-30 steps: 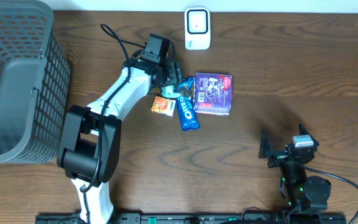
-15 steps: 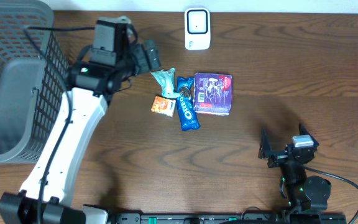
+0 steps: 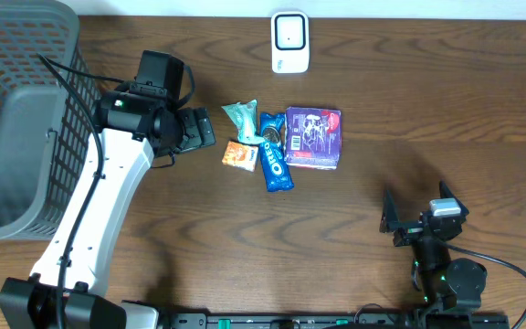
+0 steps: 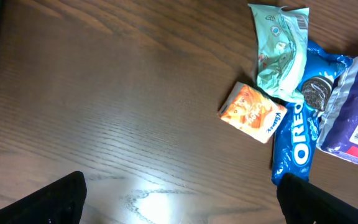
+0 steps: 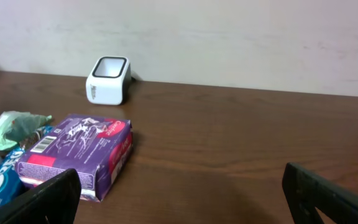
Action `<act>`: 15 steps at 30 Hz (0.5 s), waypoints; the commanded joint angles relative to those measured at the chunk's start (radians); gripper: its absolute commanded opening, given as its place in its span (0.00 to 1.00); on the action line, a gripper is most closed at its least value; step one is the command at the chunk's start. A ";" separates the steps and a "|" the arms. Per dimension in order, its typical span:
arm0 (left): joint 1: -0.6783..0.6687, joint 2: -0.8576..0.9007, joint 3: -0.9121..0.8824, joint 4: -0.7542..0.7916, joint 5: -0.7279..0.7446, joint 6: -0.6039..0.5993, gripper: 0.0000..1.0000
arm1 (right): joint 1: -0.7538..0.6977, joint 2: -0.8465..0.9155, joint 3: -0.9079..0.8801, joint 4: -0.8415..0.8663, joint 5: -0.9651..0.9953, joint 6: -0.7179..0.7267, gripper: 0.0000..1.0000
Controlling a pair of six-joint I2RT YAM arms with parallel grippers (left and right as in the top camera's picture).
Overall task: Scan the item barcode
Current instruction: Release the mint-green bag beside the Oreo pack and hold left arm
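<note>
Left gripper (image 3: pixel 201 129) wide apart, empty; right gripper (image 3: pixel 398 220) likewise. Green packet (image 3: pixel 242 114), orange packet (image 3: pixel 240 154) and Oreo pack (image 3: pixel 274 161) touch, so a grab may drag neighbours.

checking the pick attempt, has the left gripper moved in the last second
Yes. The left gripper pulled leftward, off the snacks below the white scanner, toward the basket.

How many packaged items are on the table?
4, clustered together: a green packet at upper left, a small orange box below it, a blue cookie pack in the middle, a purple box at right. Something small could hide under the overlaps.
</note>
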 commanded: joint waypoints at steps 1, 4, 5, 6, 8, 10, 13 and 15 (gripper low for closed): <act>0.003 0.003 -0.011 -0.004 -0.016 0.017 0.98 | 0.004 -0.006 -0.002 -0.003 -0.006 -0.008 0.99; 0.003 0.003 -0.011 -0.003 -0.016 0.017 0.98 | 0.004 -0.006 -0.002 -0.003 -0.006 -0.008 0.99; 0.003 0.003 -0.011 -0.003 -0.016 0.017 0.98 | 0.004 -0.006 -0.002 -0.003 -0.006 -0.008 0.99; 0.003 0.003 -0.011 -0.004 -0.016 0.017 0.98 | 0.004 -0.006 -0.002 -0.003 -0.006 -0.008 0.99; 0.003 0.003 -0.011 -0.003 -0.016 0.017 0.98 | 0.004 -0.006 -0.002 0.000 -0.005 -0.008 0.99; 0.003 0.003 -0.011 -0.004 -0.016 0.017 0.98 | 0.004 -0.006 -0.002 0.056 -0.029 0.008 0.99; 0.003 0.003 -0.011 -0.004 -0.016 0.017 0.98 | 0.004 -0.006 -0.002 0.188 -0.258 0.212 0.99; 0.003 0.003 -0.011 -0.003 -0.016 0.017 0.98 | 0.004 -0.006 -0.002 0.197 -0.357 0.252 0.99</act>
